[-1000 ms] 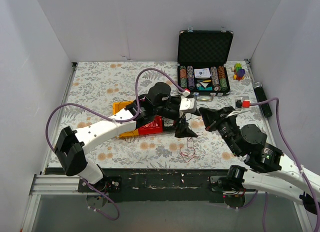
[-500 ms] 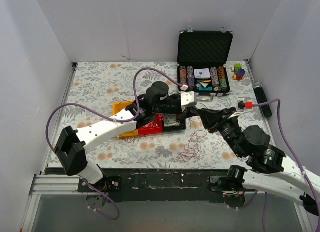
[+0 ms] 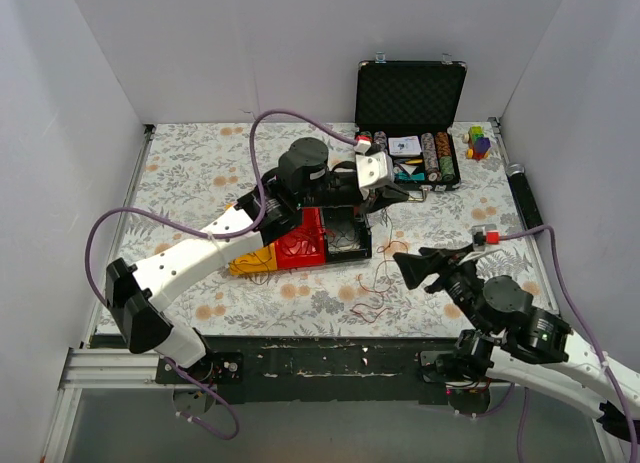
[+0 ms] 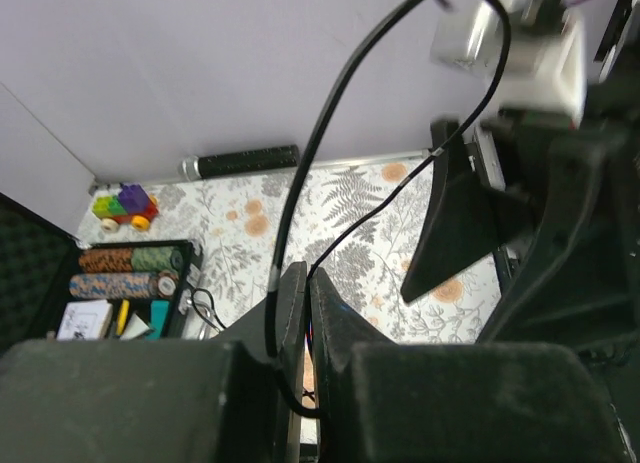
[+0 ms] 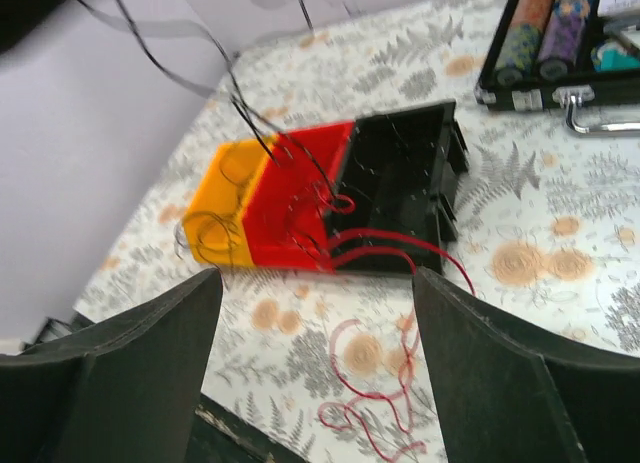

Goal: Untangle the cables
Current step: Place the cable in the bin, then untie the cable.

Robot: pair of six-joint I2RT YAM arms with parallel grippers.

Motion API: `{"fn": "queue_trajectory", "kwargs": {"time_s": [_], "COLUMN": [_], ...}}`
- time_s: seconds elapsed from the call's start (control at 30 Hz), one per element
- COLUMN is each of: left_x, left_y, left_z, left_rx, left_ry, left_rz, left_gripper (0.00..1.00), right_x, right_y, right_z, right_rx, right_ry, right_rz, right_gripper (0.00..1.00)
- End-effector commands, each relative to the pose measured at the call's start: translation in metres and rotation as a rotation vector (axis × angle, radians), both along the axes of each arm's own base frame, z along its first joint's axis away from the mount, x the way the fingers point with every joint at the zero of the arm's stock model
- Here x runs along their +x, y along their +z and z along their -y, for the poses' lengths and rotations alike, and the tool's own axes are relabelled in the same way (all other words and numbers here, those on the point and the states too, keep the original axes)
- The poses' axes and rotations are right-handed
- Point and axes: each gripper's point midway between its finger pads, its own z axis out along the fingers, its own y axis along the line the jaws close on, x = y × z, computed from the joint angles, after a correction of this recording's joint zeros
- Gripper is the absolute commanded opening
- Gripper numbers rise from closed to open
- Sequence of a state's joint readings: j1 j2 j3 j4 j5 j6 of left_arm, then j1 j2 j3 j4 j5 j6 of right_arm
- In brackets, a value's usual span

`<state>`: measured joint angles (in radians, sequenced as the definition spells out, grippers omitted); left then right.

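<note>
The cables are thin red and black strands. Red cable (image 3: 377,293) lies looped on the floral table (image 3: 190,173) in front of the bins and trails out of the black bin (image 5: 400,183); its loops (image 5: 372,415) show below my right gripper. My left gripper (image 3: 392,194) is raised over the bins, shut on a black cable (image 4: 310,153) that runs up from between its jaws (image 4: 306,281). My right gripper (image 3: 412,267) hangs open above the red loops, nothing between its fingers (image 5: 317,278).
Yellow (image 5: 220,223), red (image 5: 295,193) and black bins stand joined in a row (image 3: 300,241). An open chip case (image 3: 410,158) sits at the back right, with a small toy (image 3: 478,141) and a black cylinder (image 3: 519,186) by the right wall.
My left gripper shut on the black cable and lifted it up and back. My right gripper opened, let go of the cables and drew back toward the near edge.
</note>
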<state>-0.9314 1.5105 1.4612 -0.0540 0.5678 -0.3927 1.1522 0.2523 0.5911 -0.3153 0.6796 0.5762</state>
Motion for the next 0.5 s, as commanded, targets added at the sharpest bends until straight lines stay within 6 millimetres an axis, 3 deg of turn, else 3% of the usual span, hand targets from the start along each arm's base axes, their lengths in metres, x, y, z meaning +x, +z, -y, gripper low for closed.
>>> {"fn": "queue_trajectory", "kwargs": {"time_s": [0.0,0.17,0.33,0.4,0.47], "left_x": [-0.018,-0.03,-0.044,-0.048,-0.05], "left_y": [0.057,0.075,0.088,0.097,0.103], "left_z": [-0.017,-0.024,-0.031,-0.035,-0.038], "left_rx": [-0.065,-0.066,-0.059,-0.068,-0.069], "left_ry": [-0.032,-0.078,-0.131,-0.137,-0.137], "left_rz": [0.071,0.096,0.105,0.114,0.136], "left_gripper": [0.0,0.0,0.0,0.0,0.0], "right_x": [0.001,0.004,0.01,0.01,0.01], "right_y": [-0.028,-0.036,-0.024,-0.018,-0.016], "right_z": [-0.017,-0.037,-0.04,-0.042,-0.043], "right_rx": [-0.081,-0.183,-0.218,-0.216,-0.214], "right_ry": [0.049,0.11,0.105,0.111,0.116], "right_rz": [-0.004,0.05,0.116,0.146,0.153], "right_gripper": [0.86,0.87,0.87,0.77,0.61]}}
